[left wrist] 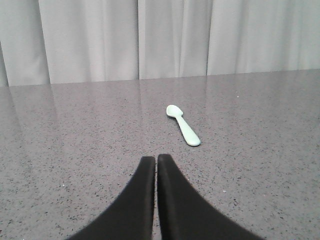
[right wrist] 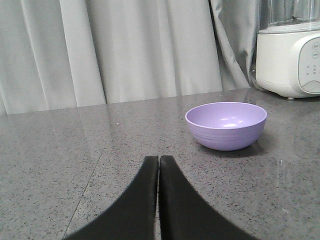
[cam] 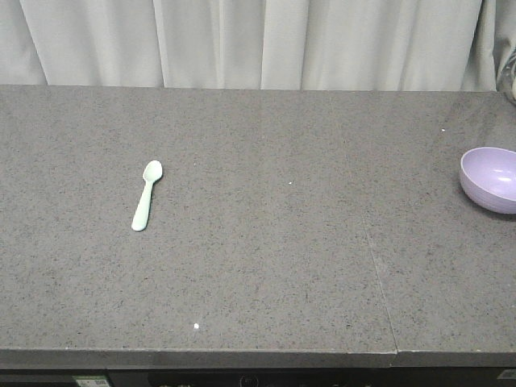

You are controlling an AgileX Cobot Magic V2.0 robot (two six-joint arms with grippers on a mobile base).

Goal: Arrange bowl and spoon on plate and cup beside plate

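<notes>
A kitchen-style setting: a long grey speckled stone countertop (cam: 258, 274) backed by pale pleated curtains (cam: 258, 40), with a white appliance with clear jar and button panel (right wrist: 289, 65), a small lavender plastic bowl (right wrist: 226, 125) and a pale mint plastic spoon (cam: 146, 196).

1 spoon (cam: 147, 196), 1 bowl (cam: 490, 179)

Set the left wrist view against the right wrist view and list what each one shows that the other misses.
Only the left wrist view: the spoon lying flat on the counter, ahead of the shut left gripper. Only the right wrist view: the bowl, upright and empty, a white appliance behind it, and the shut right gripper. Both: the grey speckled counter and a pale curtain behind it.
</notes>
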